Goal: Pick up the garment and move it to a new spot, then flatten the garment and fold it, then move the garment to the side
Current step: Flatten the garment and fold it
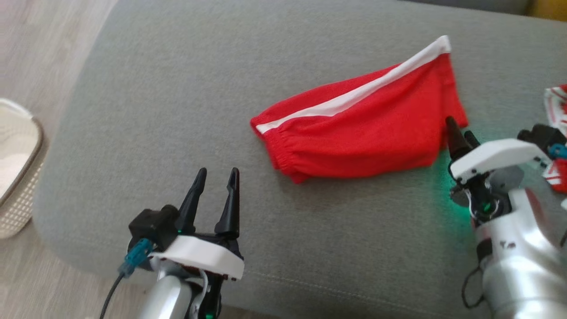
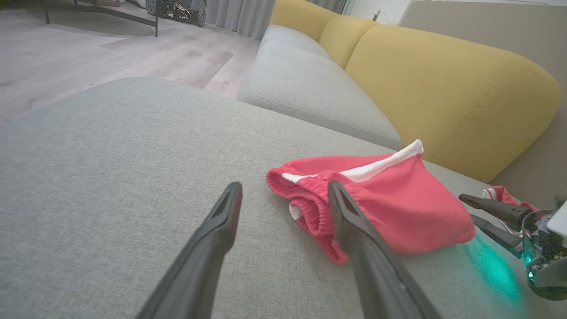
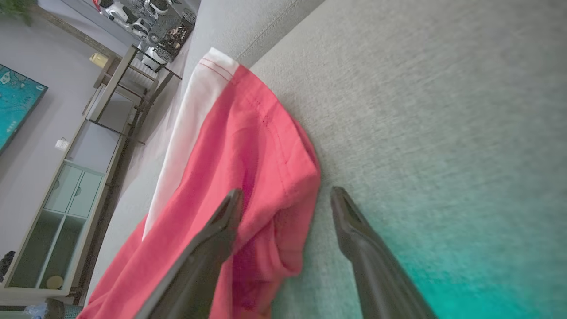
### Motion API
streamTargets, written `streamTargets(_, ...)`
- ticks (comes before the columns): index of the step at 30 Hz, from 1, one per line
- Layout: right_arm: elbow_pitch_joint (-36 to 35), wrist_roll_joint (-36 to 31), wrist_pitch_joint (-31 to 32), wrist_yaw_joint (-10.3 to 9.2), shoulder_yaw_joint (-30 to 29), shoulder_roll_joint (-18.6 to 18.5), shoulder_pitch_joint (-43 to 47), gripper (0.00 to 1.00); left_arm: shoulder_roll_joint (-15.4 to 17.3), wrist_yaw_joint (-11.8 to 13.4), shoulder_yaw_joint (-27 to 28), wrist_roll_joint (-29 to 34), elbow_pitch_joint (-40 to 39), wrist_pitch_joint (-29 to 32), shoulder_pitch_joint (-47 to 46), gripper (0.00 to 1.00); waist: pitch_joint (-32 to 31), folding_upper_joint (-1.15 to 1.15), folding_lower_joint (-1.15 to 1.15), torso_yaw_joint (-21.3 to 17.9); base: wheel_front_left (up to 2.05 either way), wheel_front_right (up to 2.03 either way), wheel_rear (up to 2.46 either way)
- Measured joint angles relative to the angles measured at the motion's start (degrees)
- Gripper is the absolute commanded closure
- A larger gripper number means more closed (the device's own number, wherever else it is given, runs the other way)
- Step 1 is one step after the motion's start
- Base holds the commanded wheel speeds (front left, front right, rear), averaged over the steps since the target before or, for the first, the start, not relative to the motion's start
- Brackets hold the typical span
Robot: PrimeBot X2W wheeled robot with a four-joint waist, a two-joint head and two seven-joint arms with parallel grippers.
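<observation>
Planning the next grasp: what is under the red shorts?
The red shorts lie on the grey cushion, which shows along their visible edges. Nothing pokes out from beneath. Anything under the fabric or between its layers is covered and cannot be seen.

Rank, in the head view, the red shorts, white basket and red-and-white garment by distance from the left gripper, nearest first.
1. Red shorts, right of the left gripper.
2. White basket, left, on the floor.
3. Red-and-white garment, far right edge.
</observation>
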Motion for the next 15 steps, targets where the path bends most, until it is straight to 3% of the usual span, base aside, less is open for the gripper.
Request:
streamTargets(5,7.93,-3.92,0.92,0.0,-2.69,-0.18,-6.34,0.0,-0.03,0.63,-1.15,-1.0,-0.37,0.0,-1.04,0.0,2.14,0.0,0.0,2.39,0.0,0.0,0.0)
streamTargets(13,15.81,-10.37,1.62,0.0,-4.95,-0.73,-13.04,0.0,-0.03,1.0,-1.64,-1.18,-0.59,0.0,-1.84,0.0,3.33,0.0,0.0,3.12,0.0,0.0,0.0)
streamTargets(14,16.46,-10.82,1.97,0.0,-4.92,-0.81,-13.56,0.16,-0.03,1.0,-1.66,-1.18,-0.6,0.0,-2.14,0.0,3.36,0.0,0.0,3.09,0.0,0.0,0.0)
streamTargets(15,17.07,-11.21,2.35,0.0,-4.81,-0.82,-14.06,0.73,-0.03,1.0,-1.66,-1.18,-0.67,0.0,-2.36,0.0,3.37,0.0,0.0,3.05,0.0,0.0,0.0)
